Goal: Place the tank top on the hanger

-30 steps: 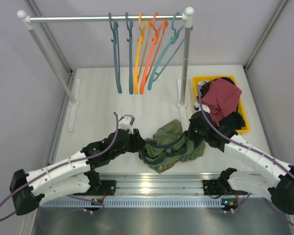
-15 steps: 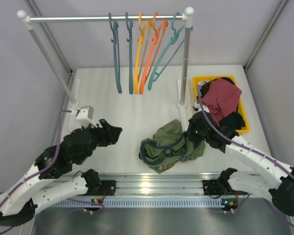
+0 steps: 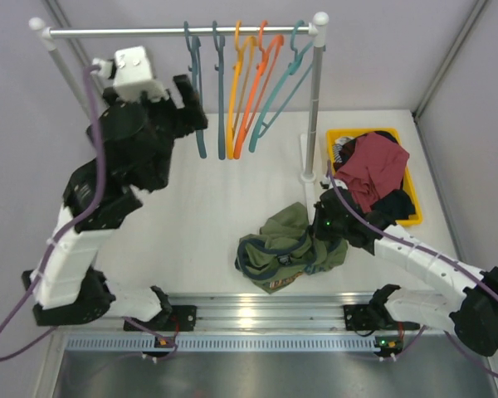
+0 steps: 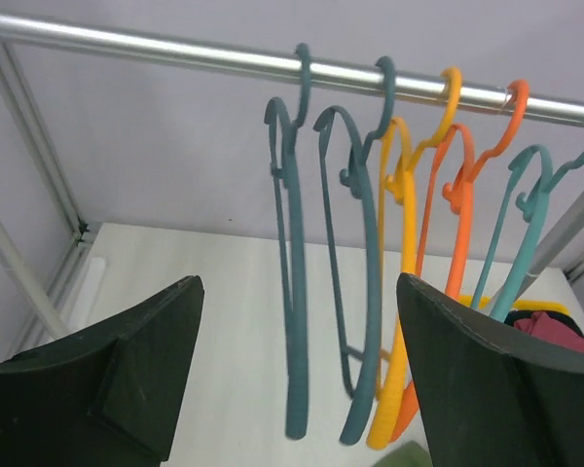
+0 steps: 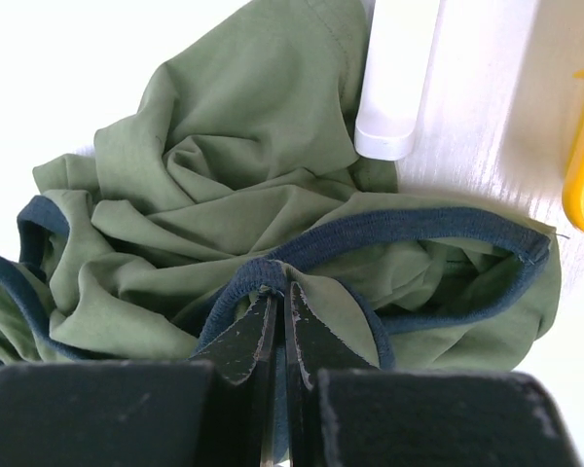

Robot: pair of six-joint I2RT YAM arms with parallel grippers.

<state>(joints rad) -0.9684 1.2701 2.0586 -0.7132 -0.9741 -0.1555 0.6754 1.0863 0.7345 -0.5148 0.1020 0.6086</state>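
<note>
One tank top (image 5: pixel 224 146) in right gripper (image 5: pixel 277 294)

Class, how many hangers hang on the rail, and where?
5, all on the rail: two slate-teal hangers at the left, then a yellow-orange hanger, an orange hanger, a lighter teal hanger rightmost. None appears hidden.

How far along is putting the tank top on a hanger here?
Early. Done: nothing hung. In hand: the right gripper is shut on teal trim of the tank top, which lies crumpled on the table; the open left gripper is raised at the slate-teal hangers on the rail, touching none. Left: take a hanger, thread it in.
</note>
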